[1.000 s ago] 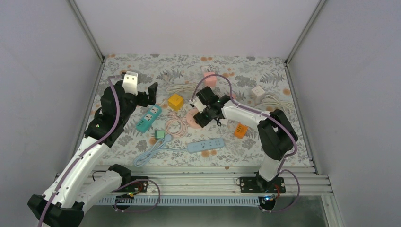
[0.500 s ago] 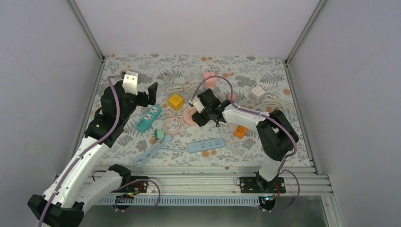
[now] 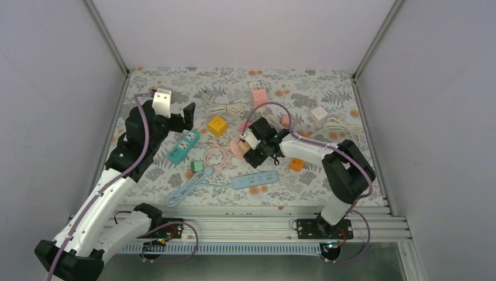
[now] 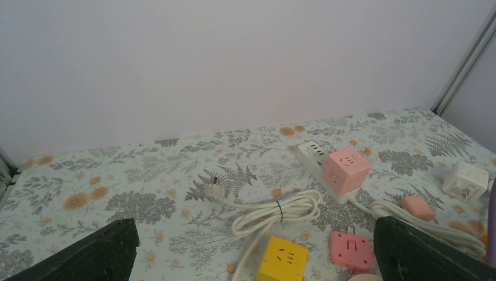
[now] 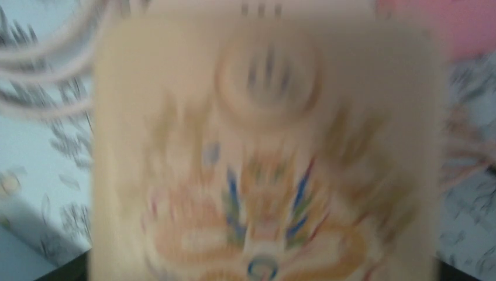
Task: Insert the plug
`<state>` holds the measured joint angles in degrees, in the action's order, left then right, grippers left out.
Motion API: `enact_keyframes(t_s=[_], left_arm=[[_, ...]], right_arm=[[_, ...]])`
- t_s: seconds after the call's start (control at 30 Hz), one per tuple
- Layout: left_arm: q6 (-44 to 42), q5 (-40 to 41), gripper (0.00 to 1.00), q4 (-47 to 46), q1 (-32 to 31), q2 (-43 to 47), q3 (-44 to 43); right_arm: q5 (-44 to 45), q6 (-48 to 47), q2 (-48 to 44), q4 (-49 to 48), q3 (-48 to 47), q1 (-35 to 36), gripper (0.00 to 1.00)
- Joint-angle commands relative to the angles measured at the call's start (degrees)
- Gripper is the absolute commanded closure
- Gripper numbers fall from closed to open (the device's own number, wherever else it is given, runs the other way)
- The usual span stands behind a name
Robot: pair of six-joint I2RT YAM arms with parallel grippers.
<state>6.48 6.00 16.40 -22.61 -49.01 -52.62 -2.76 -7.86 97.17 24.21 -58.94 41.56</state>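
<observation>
Plug [image 3: 237, 147], peach-pink and rounded, lies mid-mat in the top view, its pale pink cord [image 3: 217, 156] coiled just left and a blue power strip [image 3: 254, 180] near in front. The right gripper [image 3: 250, 147] sits low against it, and I cannot tell its jaws' state. The left gripper [image 3: 188, 115] hangs above a teal power strip [image 3: 183, 146]. Left wrist view: 2 black fingers [image 4: 88, 254] spread wide, nothing between. Right wrist view: a blurred peach face fills the frame, with 3 dark slots in a round mark near the top
</observation>
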Motion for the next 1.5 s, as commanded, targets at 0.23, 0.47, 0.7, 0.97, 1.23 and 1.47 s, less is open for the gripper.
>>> enact_keyframes(t_s=[0.23, 0.47, 0.7, 0.97, 1.23, 1.47], left_arm=[[0.0, 0.4, 0.00, -0.1, 0.3, 0.4, -1.4], [0.5, 0.8, 0.00, -1.3, 0.3, 1.7, -0.8], [0.8, 0.7, 0.00, -1.9, 0.3, 2.0, -0.7], [0.6, 0.1, 0.00, -1.7, 0.3, 2.4, -0.4], [0.4, -0.2, 0.00, -1.7, 0.3, 2.4, -0.2], [0.5, -0.1, 0.00, -1.6, 0.3, 2.4, 0.0]], right_arm=[[7.6, 5.8, -11.9, -1.5, 2.0, -0.1, 0.04], [19.6, 27.4, -21.6, -3.3, 3.2, -3.7, 0.07], [24.1, 45.9, -21.7, 3.8, 7.4, -7.5, 0.22], [18.2, 49.2, -14.3, 0.6, 11.0, -8.7, 0.26], [19.2, 49.5, -5.6, -0.1, 8.9, -9.3, 0.21], [17.1, 48.3, -2.9, -3.2, 8.3, -10.7, 0.35]])
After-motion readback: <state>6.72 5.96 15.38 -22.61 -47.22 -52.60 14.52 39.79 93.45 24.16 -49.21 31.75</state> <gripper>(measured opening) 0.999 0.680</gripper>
